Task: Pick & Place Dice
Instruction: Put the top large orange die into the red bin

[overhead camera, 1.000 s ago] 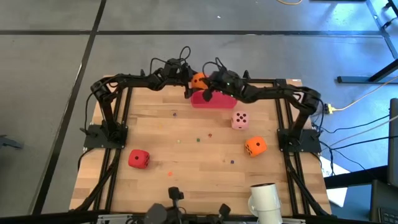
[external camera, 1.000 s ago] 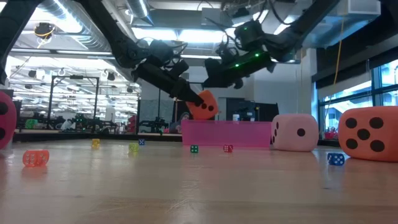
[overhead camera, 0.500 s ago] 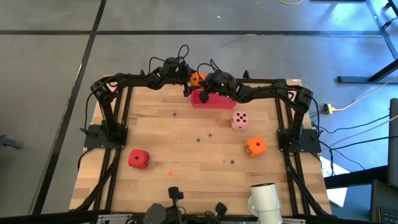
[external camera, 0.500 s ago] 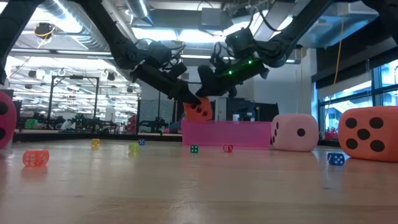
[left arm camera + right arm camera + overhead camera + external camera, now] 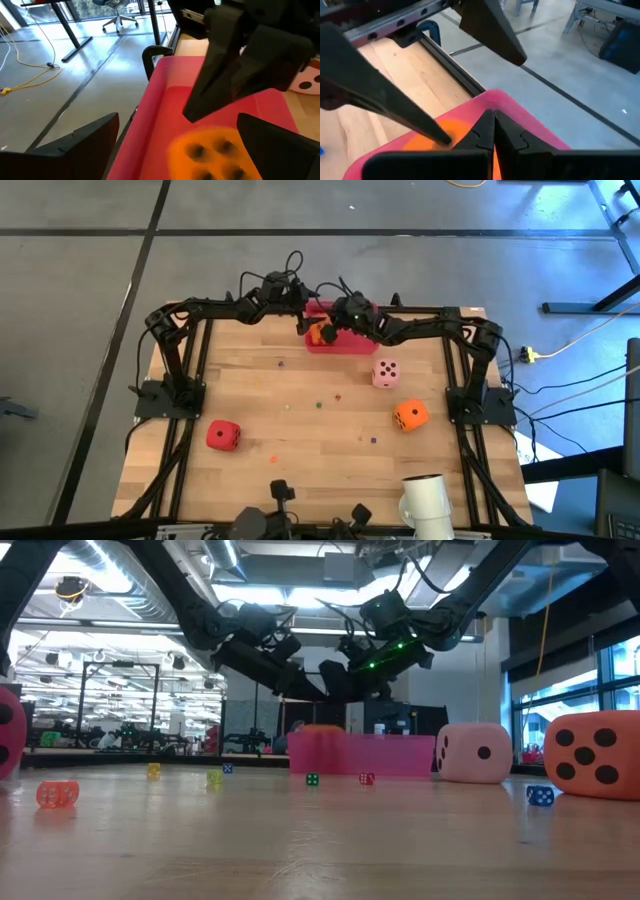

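Inside the tray (image 5: pixel 350 346) now, orange die (image 5: pixel 320 333), previously aloft between claws.

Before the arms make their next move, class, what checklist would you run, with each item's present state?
1. Orange die inside the pink tray: ok.
2. Left hand open over that die: ok.
3. Right hand shut, empty: ok.
4. The two hands apart from each other over the tray: cannot tell, they crowd together.
5. Pink die, second orange die and red die in the tray: not ok, all on the table.
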